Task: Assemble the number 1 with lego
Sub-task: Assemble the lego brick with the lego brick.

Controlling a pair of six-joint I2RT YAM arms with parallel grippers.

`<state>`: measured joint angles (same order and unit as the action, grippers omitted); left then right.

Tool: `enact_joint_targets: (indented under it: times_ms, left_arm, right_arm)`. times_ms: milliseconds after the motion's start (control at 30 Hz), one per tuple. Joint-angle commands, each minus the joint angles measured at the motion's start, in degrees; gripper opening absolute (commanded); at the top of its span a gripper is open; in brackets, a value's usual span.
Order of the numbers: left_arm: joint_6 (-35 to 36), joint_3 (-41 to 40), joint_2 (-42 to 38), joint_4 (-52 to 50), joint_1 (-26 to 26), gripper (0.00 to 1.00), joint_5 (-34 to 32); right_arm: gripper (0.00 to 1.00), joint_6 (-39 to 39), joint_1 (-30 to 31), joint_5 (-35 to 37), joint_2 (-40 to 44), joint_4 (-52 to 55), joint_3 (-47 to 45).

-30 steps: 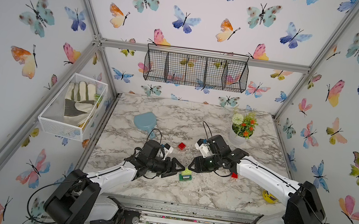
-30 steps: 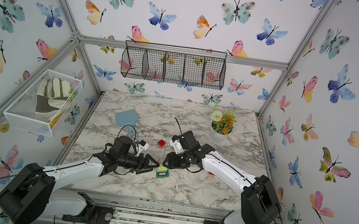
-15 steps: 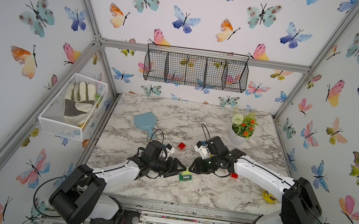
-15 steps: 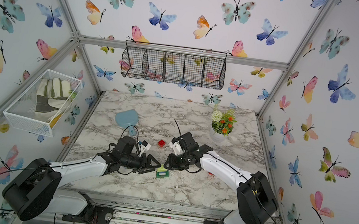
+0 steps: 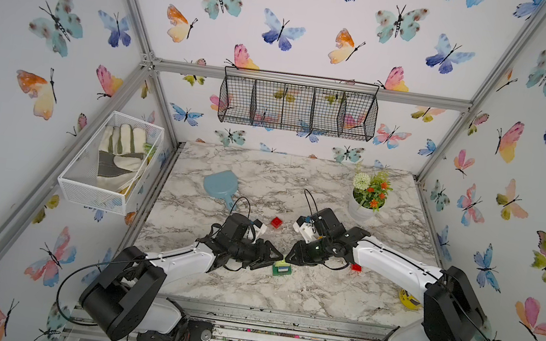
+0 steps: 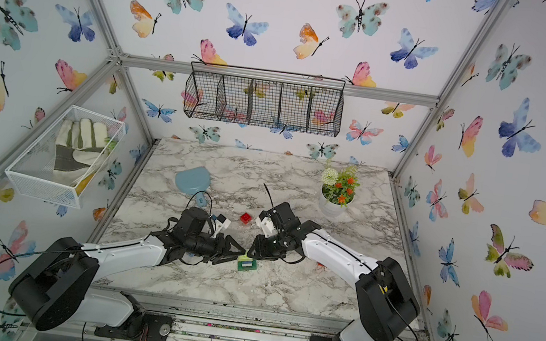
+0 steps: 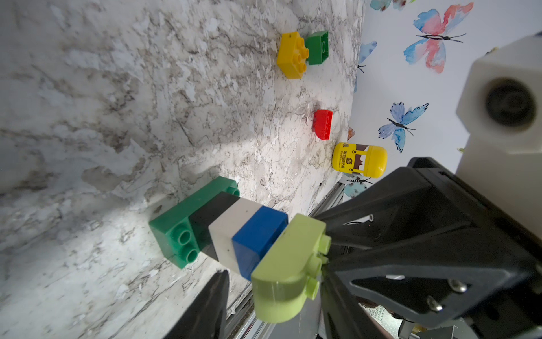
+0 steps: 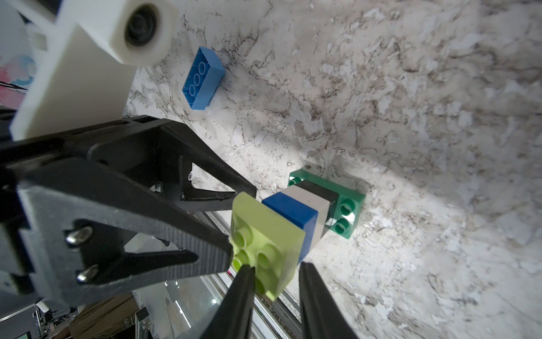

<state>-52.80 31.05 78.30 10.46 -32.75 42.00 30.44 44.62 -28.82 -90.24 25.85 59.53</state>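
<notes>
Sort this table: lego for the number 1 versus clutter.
Job: tower of green, black, white, blue and lime plastic bricks; yellow brick; loose green brick; red rounded brick; red square brick; light blue oblong brick.
Clutter: pale blue flat scoop; white flowerpot; yellow capsule toy.

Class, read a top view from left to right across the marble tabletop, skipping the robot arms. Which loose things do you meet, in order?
Pale blue scoop → far red brick → white flower pot → yellow capsule.
</notes>
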Motion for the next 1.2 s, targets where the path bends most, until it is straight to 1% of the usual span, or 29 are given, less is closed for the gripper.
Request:
enact_joint_targets:
  times_ms: [0,333,500,800,933,1100,1167]
  left_arm:
    - [0.41,0.79,0.95,0.44,-0.48,0.52,0.00]
    - [3.25,1.65,2.29,-4.17,-0.73,0.47,-0.69]
    - [5.73,2.41,2.71,-7.82,-0.82,0.43,-1.39]
    - [6.74,2.04,1.69,-7.24,-0.83,0.40,0.67]
    - [6.76,1.79,2.37,-7.49,-0.84,0.40,0.63]
    - [8.60,2.20,3.64,-11.11,-0.91,0.37,-1.44]
    - [9.16,2.22,3.79,-11.87,-0.92,0.37,-1.87]
  right_arm:
    - [0.30,-0.46,0.30,0.67,-1.48,1.07,-0.49]
    - [0.25,-1.43,0.78,3.27,-3.69,3.86,-0.07]
    - [0.24,-2.11,1.94,6.24,-5.20,6.20,1.16]
    - [0.22,-3.63,2.49,6.22,-4.60,7.15,0.65]
    - [0.22,-3.97,2.57,7.96,-4.98,7.99,0.84]
    - [0.20,-4.50,3.17,11.84,-6.68,10.21,0.95]
    - [0.20,-4.90,3.36,12.27,-6.82,10.30,0.18]
